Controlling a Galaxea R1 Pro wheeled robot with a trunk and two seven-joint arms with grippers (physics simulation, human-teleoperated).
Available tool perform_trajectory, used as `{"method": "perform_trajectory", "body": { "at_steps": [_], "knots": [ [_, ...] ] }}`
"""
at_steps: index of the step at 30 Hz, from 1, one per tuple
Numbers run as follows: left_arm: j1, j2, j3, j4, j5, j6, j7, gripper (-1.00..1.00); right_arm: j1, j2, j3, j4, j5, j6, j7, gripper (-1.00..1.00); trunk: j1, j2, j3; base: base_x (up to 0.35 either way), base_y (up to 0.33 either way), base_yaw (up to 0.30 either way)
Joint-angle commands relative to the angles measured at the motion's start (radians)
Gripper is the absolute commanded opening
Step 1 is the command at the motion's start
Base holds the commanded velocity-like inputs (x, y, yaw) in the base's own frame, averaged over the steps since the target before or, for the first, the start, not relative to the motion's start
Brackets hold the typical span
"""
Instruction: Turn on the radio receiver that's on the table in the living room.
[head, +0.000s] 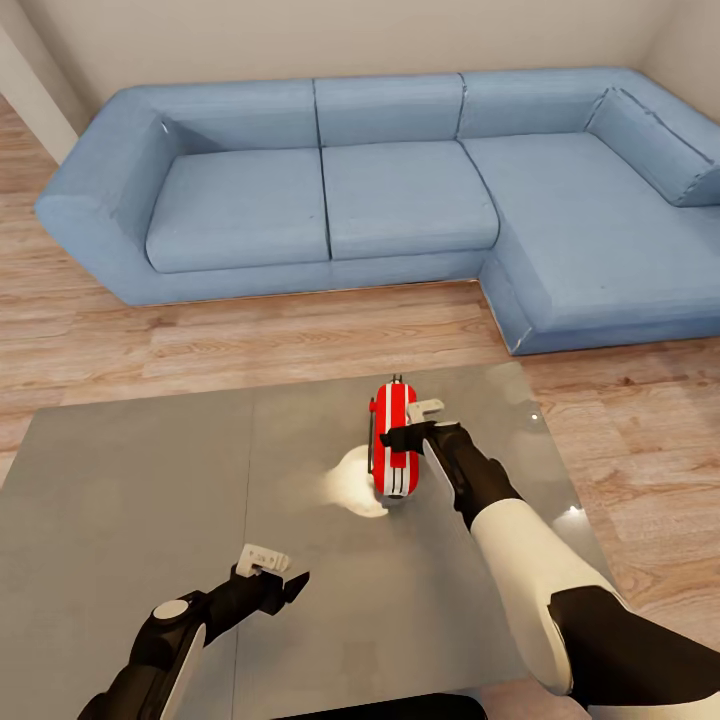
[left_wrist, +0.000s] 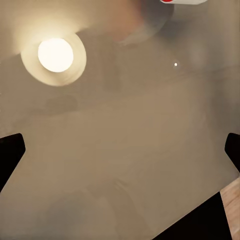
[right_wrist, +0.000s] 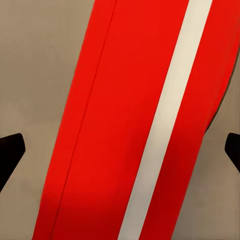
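Note:
The red radio receiver (head: 394, 404) with white stripes lies on the glossy grey table (head: 140, 480), right of its middle, one end toward the sofa. My right gripper (head: 412, 426) is directly over the radio's middle and open. In the right wrist view the radio's red body (right_wrist: 100, 130) and a white stripe are very close, with the dark fingertips (right_wrist: 10, 150) spread wide on both sides. Whether they touch it I cannot tell. My left gripper (head: 283, 572) is open and empty above the table's near part. An edge of the radio (left_wrist: 182, 1) shows in the left wrist view.
A big blue L-shaped sofa (head: 400, 190) stands beyond the table across a strip of light wood floor (head: 250, 340). A bright lamp reflection (head: 358, 490) glares on the tabletop beside the radio. The table's right edge (head: 575, 500) runs close to my right arm.

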Motion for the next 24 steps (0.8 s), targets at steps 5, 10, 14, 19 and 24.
{"method": "perform_trajectory", "body": {
  "at_steps": [5, 10, 14, 19, 24],
  "knots": [
    [0.0, 0.0, 0.0, 0.0, 0.0, 0.0, 0.0, 1.0, -0.024, 0.0, 0.0, 0.047, -0.01, -0.007, 0.0, 1.0, 0.0, 0.0, 0.0, 0.0, 0.0, 0.0],
    [0.0, 0.0, 0.0, 0.0, 0.001, 0.0, 0.0, 1.0, -0.028, 0.0, 0.0, 0.06, -0.042, -0.017, 0.0, 1.0, 0.0, 0.0, 0.0, 0.0, 0.0, 0.0],
    [0.0, 0.0, 0.0, 0.0, 0.001, 0.0, -0.001, 1.0, -0.029, 0.0, 0.0, 0.062, -0.047, -0.018, 0.0, 1.0, 0.0, 0.0, 0.0, 0.0, 0.0, 0.0],
    [0.0, 0.0, 0.0, 0.0, 0.0, 0.0, -0.001, 1.0, -0.029, 0.0, 0.0, 0.066, -0.048, -0.018, 0.0, 1.0, 0.0, 0.0, 0.0, 0.0, 0.0, 0.0],
    [0.0, 0.0, 0.0, 0.0, 0.001, 0.0, -0.001, 1.0, -0.029, 0.0, 0.0, 0.078, -0.048, -0.019, 0.0, 1.0, 0.0, 0.0, 0.0, 0.0, 0.0, 0.0]
  ]
}}
